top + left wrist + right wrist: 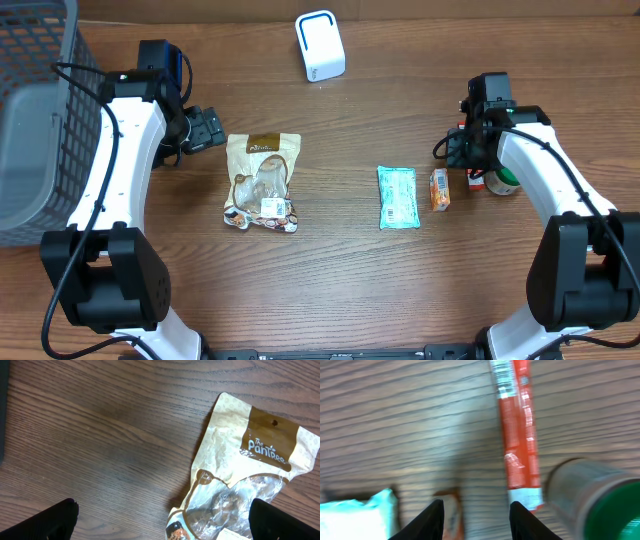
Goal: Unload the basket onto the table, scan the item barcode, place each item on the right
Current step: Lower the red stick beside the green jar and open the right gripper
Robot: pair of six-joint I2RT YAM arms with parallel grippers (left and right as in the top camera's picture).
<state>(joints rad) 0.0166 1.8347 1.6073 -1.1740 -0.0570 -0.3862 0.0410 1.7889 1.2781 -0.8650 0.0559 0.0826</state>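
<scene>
Both empty: left gripper (162,505) spread wide over snack bag (260,445); right gripper (476,505) part-open near red stick pack (520,435). Risk: green-lidded tin (590,495) alongside gets knocked during pickup.

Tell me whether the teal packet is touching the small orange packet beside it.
Apart. The overhead view shows a strip of bare table running between the teal packet and the orange packet.
</scene>
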